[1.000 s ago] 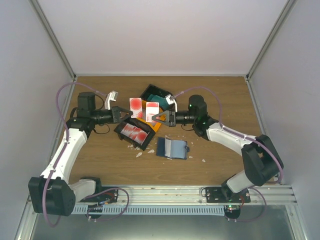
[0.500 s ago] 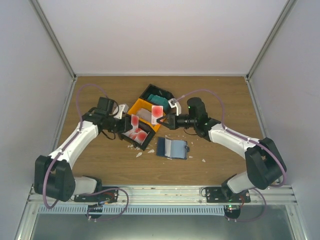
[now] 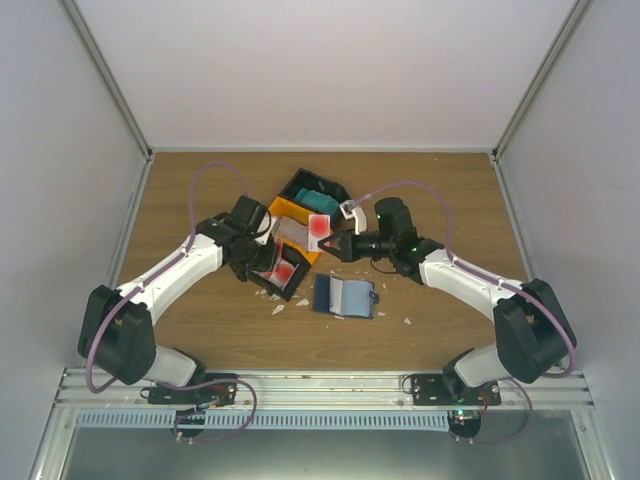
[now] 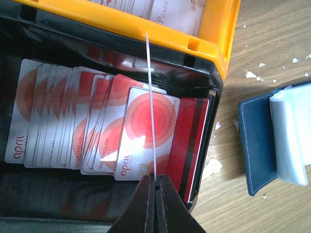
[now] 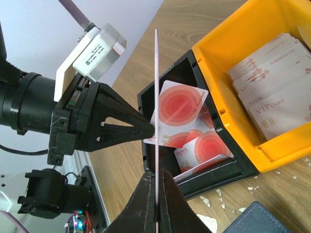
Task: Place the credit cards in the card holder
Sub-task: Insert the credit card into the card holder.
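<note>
Right wrist: hand [image 5: 157, 174] seemingly tight on card [image 5: 156, 97]

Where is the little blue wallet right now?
In the top view the card holder lies open on the table, just right of the black bin, nearer the arm bases than the right gripper.

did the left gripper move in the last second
Yes. The left gripper swung right, from beside the black bin to over it, nearer the card holder.

Bare table [image 3: 420, 340] flanks the card holder [image 3: 345, 296]; 3 bins [image 3: 281, 212] crowd just behind it.
</note>
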Motion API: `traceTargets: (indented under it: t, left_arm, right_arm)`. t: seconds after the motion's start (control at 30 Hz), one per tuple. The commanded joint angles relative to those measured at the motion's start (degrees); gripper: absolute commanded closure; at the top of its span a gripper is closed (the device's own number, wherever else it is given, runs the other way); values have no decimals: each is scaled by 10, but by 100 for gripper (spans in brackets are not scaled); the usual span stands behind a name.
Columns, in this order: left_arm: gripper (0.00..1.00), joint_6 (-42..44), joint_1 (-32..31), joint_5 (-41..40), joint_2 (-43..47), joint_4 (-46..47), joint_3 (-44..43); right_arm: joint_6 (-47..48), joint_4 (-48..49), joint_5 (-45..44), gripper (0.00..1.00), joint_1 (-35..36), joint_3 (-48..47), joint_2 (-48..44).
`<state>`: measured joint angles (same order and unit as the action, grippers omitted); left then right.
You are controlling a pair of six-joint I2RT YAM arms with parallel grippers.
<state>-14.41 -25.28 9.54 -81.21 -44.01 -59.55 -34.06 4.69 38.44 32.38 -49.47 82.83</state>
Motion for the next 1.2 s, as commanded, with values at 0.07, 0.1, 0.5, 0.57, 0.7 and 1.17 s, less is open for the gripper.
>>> traceTargets:
  t: [0.07,0.1,0.5,0.57,0.7,1.17]
  left_arm:
    - [100,-15,-31,-54,1,-45,-20]
    - [100,-16,-32,-56,4,-48,-22]
    - [100,-34,-39,28,64,-14,-30]
    - [100,-48,-45,56,81,8,-25]
    - [100,-88,-57,142,116,89,10]
    - [100,-274,-197,169,46,398,176]
  right_arm:
    - [9,-2,-11,99,-5,8,-8]
    - [9,-1,-11,99,-5,8,-6]
    - [19,-43,-56,100,-5,32,-37]
    - [19,-70,-67,99,-6,44,-52]
    - [10,-125,-93,99,-5,73,-90]
    - [0,-251,-114,99,0,166,-174]
